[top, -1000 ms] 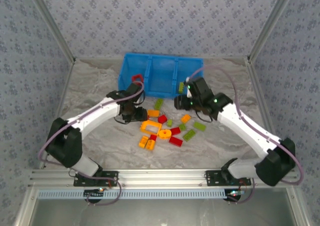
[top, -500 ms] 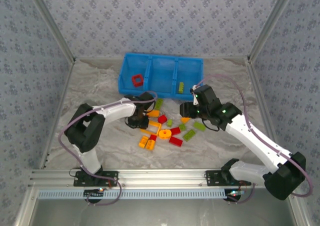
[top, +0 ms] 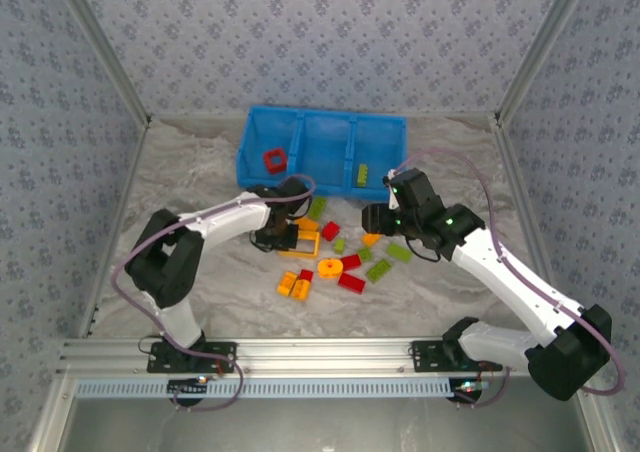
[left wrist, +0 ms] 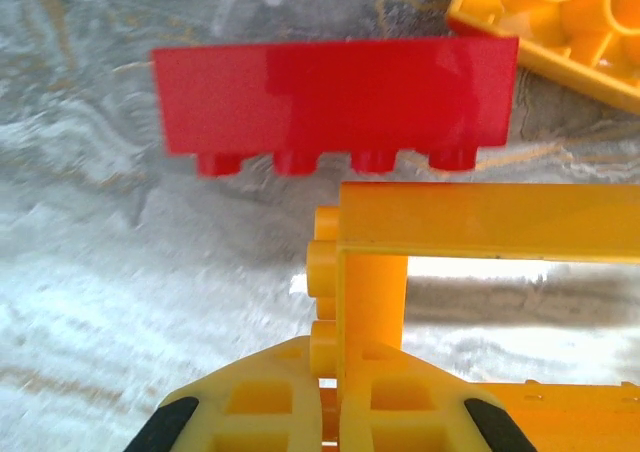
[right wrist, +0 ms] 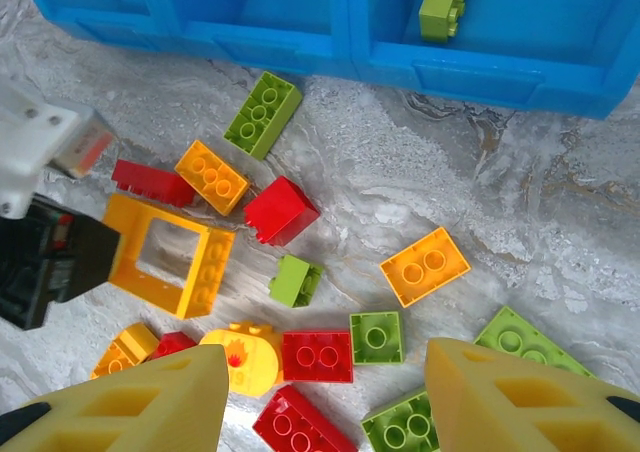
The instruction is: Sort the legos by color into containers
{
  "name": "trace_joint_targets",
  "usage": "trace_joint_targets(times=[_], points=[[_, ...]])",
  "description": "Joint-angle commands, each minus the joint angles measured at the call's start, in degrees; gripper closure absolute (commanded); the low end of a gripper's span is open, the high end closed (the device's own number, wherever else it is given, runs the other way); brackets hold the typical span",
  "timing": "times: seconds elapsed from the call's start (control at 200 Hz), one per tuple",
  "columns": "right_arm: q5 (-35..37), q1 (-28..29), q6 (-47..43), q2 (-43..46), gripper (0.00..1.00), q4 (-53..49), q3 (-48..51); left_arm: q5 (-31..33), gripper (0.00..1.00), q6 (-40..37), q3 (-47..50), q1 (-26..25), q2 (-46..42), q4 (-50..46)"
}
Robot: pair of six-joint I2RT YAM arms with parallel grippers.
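Marbled surface point(top: 200, 172), bin point(top: 322, 120) at the far side, loose legos point(right wrist: 425, 265) just before the bin. My left gripper point(left wrist: 335, 412) is clamped on the orange frame point(left wrist: 440, 222) there. My right gripper point(right wrist: 325, 357) hangs half open and empty over the pile. Next I should lift the frame into the bin, probably the middle compartment, which looks bare from this far off.

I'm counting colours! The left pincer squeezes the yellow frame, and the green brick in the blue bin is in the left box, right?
Not quite: the green brick sits in the blue bin's right compartment, not the left, as the top view shows. The left pincer does squeeze the yellow frame.
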State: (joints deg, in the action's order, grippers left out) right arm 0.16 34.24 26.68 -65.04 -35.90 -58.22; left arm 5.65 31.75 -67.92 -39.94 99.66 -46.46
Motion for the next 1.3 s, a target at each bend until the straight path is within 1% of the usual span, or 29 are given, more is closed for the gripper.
trace_joint_targets(times=[0.0,0.115,0.215,0.28,0.38,0.445,0.48,0.585,0.64,0.68,0.73,0.794,0.949,0.979,1.114,1.294], points=[[2.1,-0.5,0.0,0.8,0.42,-2.1,-2.5,2.4,1.0,1.5,-4.5,-0.4,-6.4,-8.5],[3.9,-0.6,0.7,1.9,0.42,-1.0,-3.5,5.4,1.0,1.2,-13.6,0.6,-6.6,-14.8],[4.8,-1.3,0.8,2.0,0.41,1.0,-4.3,6.2,1.0,0.0,-23.6,3.5,-1.9,-16.3],[4.9,-2.2,1.0,1.1,0.4,1.2,-5.3,7.5,1.0,-0.9,-30.8,5.0,3.2,-16.6],[5.1,-4.3,1.6,-0.8,0.4,1.2,-7.1,11.6,1.0,-1.7,-43.1,6.2,12.5,-17.4],[4.7,-5.6,1.7,-1.6,0.4,1.2,-8.0,15.1,1.0,-2.0,-53.6,6.5,19.2,-19.1],[4.7,-6.1,1.8,-1.7,0.4,2.8,-8.3,16.5,1.0,-2.0,-59.1,6.8,23.2,-20.4],[4.4,-7.3,2.0,-1.9,0.4,3.1,-8.9,18.2,1.0,-1.4,-76.4,7.4,34.8,-25.1],[4.2,-7.8,2.0,-1.8,0.4,2.8,-9.0,18.1,1.0,-1.6,-83.5,7.5,39.4,-26.1],[4.2,-7.9,2.1,-1.6,0.4,2.5,-9.0,18.3,1.0,-1.5,-86.8,7.5,41.7,-26.0],[4.2,-8.1,2.1,-1.1,0.4,2.2,-8.8,18.9,1.0,-1.4,-87.7,7.4,43.1,-24.7],[4.3,-8.3,2.2,-0.3,0.4,1.8,-8.3,20.0,1.0,-0.9,-85.7,7.5,43.3,-22.4],[4.5,-9.1,2.7,1.8,0.39,1.7,-6.6,17.8,1.0,-3.4,-83.3,6.6,43.8,-16.4],[4.4,-9.4,2.7,2.0,0.39,0.3,-6.3,17.4,1.0,-3.6,-83.4,6.3,44.1,-16.0],[3.9,-10.6,2.9,2.4,0.39,0.0,-5.5,16.2,1.0,-2.0,-82.7,4.8,45.0,-16.9],[3.1,-11.4,3.3,2.5,0.39,0.3,-4.9,20.0,1.0,1.6,-81.9,2.7,45.0,-20.3]])
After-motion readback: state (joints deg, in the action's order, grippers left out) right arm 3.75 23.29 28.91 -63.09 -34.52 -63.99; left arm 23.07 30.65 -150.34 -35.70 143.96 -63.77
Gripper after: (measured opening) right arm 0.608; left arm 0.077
